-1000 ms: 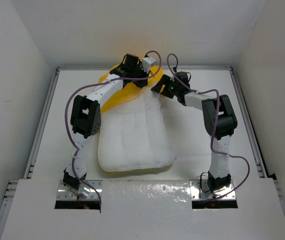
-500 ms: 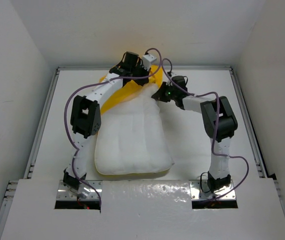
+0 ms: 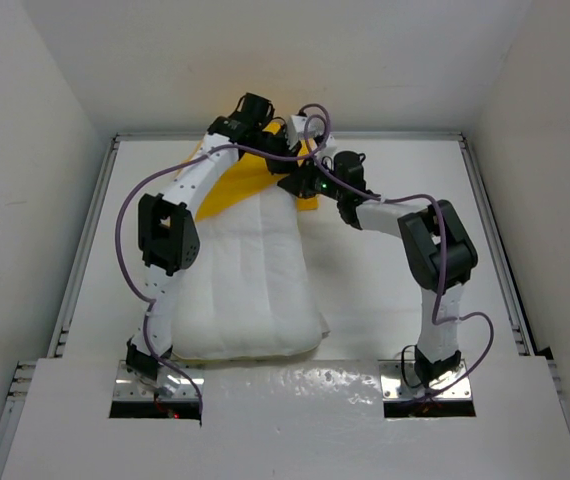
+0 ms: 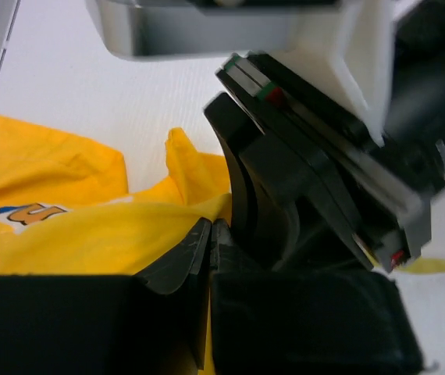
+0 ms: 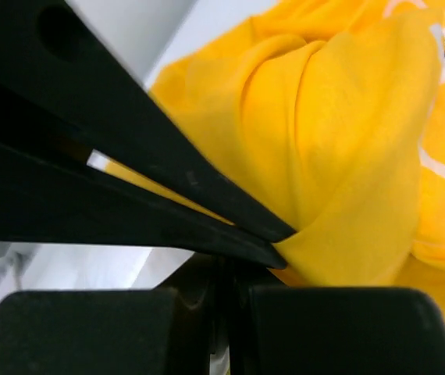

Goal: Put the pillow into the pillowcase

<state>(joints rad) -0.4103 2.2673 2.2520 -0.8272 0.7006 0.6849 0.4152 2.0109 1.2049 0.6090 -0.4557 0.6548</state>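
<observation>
The white quilted pillow [image 3: 250,280] lies lengthwise in the middle of the table. Its far end meets the yellow pillowcase [image 3: 233,178], which is bunched at the back. My left gripper [image 3: 287,160] and right gripper [image 3: 295,182] meet at the pillowcase's near right edge. In the left wrist view the left gripper [image 4: 210,234] is shut on a fold of the pillowcase [image 4: 66,226], and the right gripper's fingers [image 4: 261,187] press in beside it. In the right wrist view the right gripper [image 5: 224,273] is shut at the same fold of the pillowcase [image 5: 347,141], behind the left fingers [image 5: 168,168].
Raised rails run along the table's left edge [image 3: 90,250] and right edge [image 3: 490,230], with white walls close behind and beside. Purple cables [image 3: 315,115] loop above both wrists. The arm bases [image 3: 155,380] sit at the near edge.
The right gripper went from open to shut at the pillowcase edge. The right wrist swung left, and the pillow slid left and toward the near edge.
</observation>
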